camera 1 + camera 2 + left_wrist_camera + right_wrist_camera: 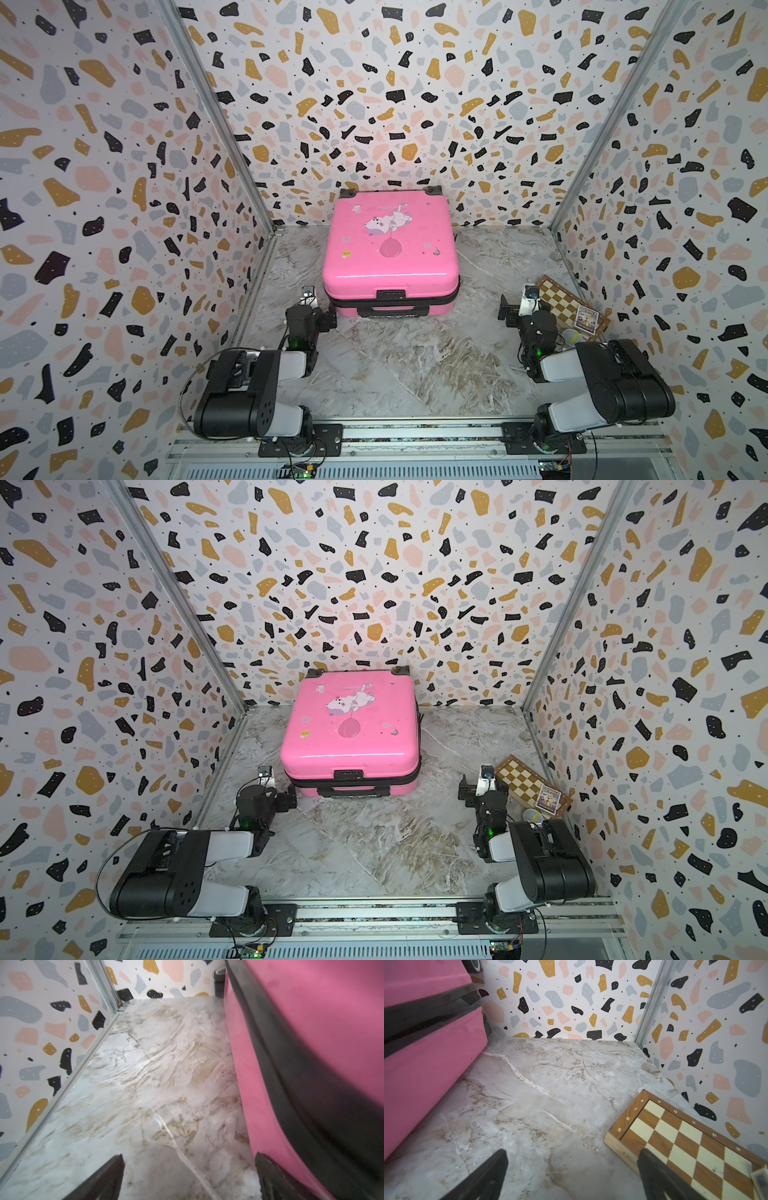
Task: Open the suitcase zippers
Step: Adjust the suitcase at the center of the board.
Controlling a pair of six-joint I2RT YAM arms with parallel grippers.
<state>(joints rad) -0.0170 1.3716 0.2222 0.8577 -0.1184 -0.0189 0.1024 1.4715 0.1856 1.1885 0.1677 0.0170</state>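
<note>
The hot-pink suitcase [390,249] [349,729] lies flat and shut at the back middle of the marble floor, cat print up. Its black zipper band [440,300] [311,1084] [425,1014] runs round between the two shell halves; I make out no pulls. My left gripper [330,319] [190,1156] is open just off the case's front left corner, one fingertip [268,1169] close beside the pink shell, nothing between the jaws. My right gripper [505,311] [573,1152] is open over bare floor, well right of the case.
A wooden chessboard [561,301] [695,1147] with a small picture card [586,320] on it lies by the right wall, close to my right gripper. A black lock block [390,294] and bar handle [392,311] sit on the case's front. Patterned walls close in three sides.
</note>
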